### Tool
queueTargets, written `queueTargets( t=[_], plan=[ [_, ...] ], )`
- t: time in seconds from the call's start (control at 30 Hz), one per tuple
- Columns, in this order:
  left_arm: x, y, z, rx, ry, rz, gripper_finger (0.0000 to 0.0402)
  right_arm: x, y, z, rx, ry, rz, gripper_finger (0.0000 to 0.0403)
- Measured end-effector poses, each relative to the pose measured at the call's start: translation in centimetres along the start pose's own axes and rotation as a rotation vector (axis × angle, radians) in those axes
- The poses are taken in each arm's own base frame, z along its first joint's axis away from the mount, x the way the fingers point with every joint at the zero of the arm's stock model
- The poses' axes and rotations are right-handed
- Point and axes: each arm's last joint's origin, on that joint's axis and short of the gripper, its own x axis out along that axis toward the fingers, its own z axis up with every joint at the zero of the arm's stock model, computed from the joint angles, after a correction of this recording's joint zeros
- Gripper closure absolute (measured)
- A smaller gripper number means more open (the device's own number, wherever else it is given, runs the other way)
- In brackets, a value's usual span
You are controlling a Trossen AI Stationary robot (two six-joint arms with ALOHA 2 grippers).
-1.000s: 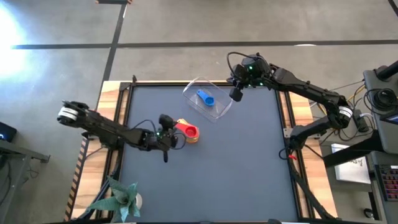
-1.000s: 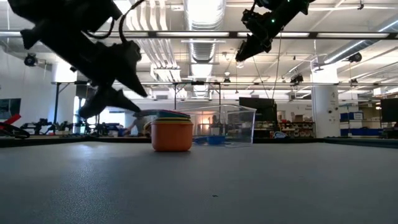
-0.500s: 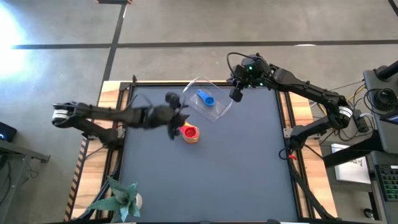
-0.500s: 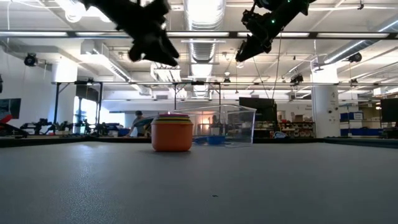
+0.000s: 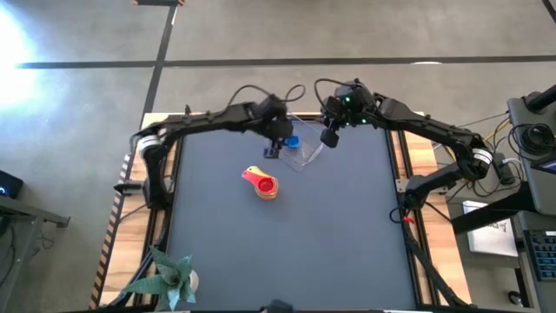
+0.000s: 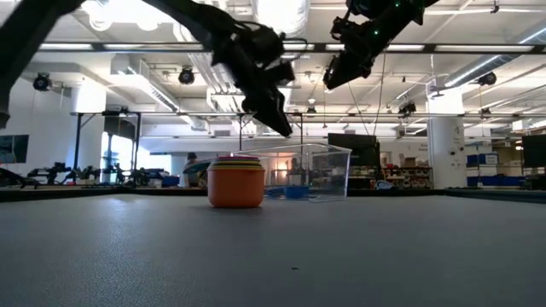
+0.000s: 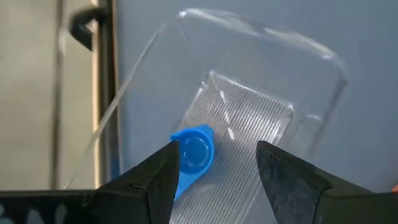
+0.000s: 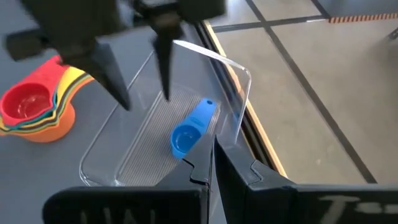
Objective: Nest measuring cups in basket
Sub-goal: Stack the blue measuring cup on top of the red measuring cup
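The clear basket stands near the table's far edge. A blue measuring cup lies on its ribbed floor, also visible as the blue cup. On the mat in front of the basket rests a nested stack of cups, orange at the bottom and red on top. My left gripper hangs open and empty above the basket's left end, fingers slanting down over the blue cup. My right gripper is shut and empty, well above the basket's right side.
The dark mat lies bare on the near and right sides of the stack. A potted plant stands over the mat's near left corner. Wooden table edges and black frame rails border the mat.
My left gripper has swung from beside the stack's left side toward the table's far edge and right, rising and rolling as it went, and now hangs over the basket. The stack, the basket and the blue cup have stayed in place.
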Motion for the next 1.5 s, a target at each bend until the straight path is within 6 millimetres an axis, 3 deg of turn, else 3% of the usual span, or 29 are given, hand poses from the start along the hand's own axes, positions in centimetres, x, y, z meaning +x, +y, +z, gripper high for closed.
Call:
queueTargets(
  t=[0.3, 0.7, 1.17, 1.5],
  plan=[
    [4.1, 4.3, -0.6, -0.171, 0.123, -0.087, 0.0243, 0.6, 0.2, -0.9, -0.004, 0.032, 0.011, 0.0394],
    [9.5, 4.9, -2.6, -0.282, 0.316, -0.199, 0.0257, 0.7, 0.2, -1.1, -0.011, 0.036, 0.013, 0.0394],
    [10.4, 4.6, -2.9, -0.255, 0.362, -0.203, 0.017, 0.7, 0.2, -1.1, -0.014, 0.036, 0.012, 0.0394],
    [10.2, 3.1, -0.7, -0.07, 0.344, -0.213, 0.018, 0.7, 0.2, -1.1, -0.014, 0.036, 0.012, 0.0394]
  ],
)
